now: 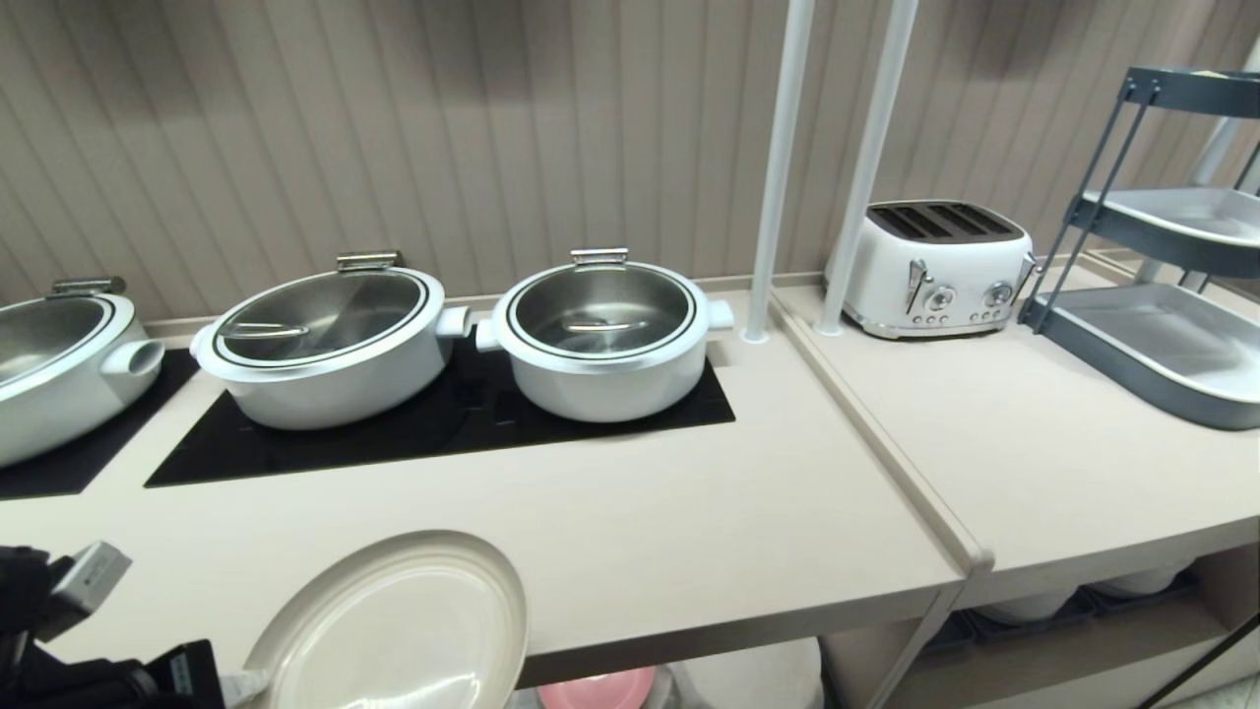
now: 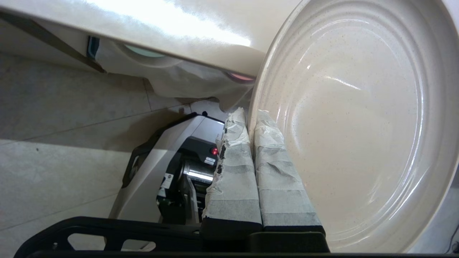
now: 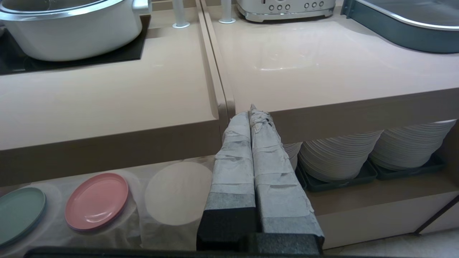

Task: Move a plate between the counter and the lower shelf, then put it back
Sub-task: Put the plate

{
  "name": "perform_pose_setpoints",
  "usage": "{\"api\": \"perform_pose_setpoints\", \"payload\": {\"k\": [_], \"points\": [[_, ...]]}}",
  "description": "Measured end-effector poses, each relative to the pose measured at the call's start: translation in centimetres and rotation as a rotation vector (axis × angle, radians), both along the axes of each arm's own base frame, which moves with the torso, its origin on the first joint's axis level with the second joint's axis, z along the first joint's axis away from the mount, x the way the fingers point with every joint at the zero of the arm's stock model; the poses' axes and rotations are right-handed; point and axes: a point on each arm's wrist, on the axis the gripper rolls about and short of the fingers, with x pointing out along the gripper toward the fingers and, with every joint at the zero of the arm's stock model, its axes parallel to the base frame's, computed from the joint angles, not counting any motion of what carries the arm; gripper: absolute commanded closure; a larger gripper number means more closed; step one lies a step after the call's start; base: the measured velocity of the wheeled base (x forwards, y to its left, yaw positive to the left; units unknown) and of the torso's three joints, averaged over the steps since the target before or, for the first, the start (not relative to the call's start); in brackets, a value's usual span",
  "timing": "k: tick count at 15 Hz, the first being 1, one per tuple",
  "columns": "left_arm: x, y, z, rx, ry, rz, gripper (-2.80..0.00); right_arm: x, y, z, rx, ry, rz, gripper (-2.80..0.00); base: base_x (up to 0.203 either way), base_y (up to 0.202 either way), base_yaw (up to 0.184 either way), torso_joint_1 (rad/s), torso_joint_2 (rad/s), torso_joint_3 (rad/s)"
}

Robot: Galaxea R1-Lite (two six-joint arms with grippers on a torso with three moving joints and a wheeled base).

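Left gripper (image 2: 251,118): tape-wrapped fingers pressed together on the rim of the plate (image 1: 394,620), one finger on each face.
Plate: round, cream-beige, faintly speckled, glossy inside with concentric rings and a low upright rim; held tilted up at the front edge of the surface (image 1: 689,532), partly overhanging it, apart from the pots.
Right gripper (image 3: 252,114): fingers together, holding nothing, in front of the surface's ridge.
Surface: glossy beige, with a black inset hob panel (image 1: 443,423) carrying white lidded pots.
Lower shelf (image 3: 172,215): below the surface, lined with white cloth; a pink plate (image 3: 96,201) and a mint-green plate (image 3: 19,211) lie on it.
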Motion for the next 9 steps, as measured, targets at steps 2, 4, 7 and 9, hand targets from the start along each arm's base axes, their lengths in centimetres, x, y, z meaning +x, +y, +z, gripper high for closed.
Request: {"api": "perform_pose_setpoints", "payload": {"k": [2, 4, 7, 9], "points": [[1.2, -0.1, 0.6, 0.001, 0.000, -0.005, 0.00, 0.0, 0.0, 0.0, 0.000, -0.001, 0.000, 0.00, 0.000, 0.000, 0.000, 0.000, 0.00, 0.000], [2.6, -0.2, 0.9, 0.003, 0.011, -0.016, 0.00, 0.0, 0.0, 0.0, 0.000, 0.000, -0.001, 0.00, 0.000, 0.000, 0.000, 0.000, 0.00, 0.000], [5.3, -0.5, 1.2, 0.008, 0.016, -0.032, 0.00, 0.0, 0.0, 0.0, 0.000, 0.000, 0.000, 0.00, 0.000, 0.000, 0.000, 0.000, 0.00, 0.000], [7.3, -0.7, 1.0, 0.014, 0.013, -0.051, 0.00, 0.0, 0.0, 0.0, 0.000, 0.000, 0.000, 0.00, 0.000, 0.000, 0.000, 0.000, 0.00, 0.000]]}}
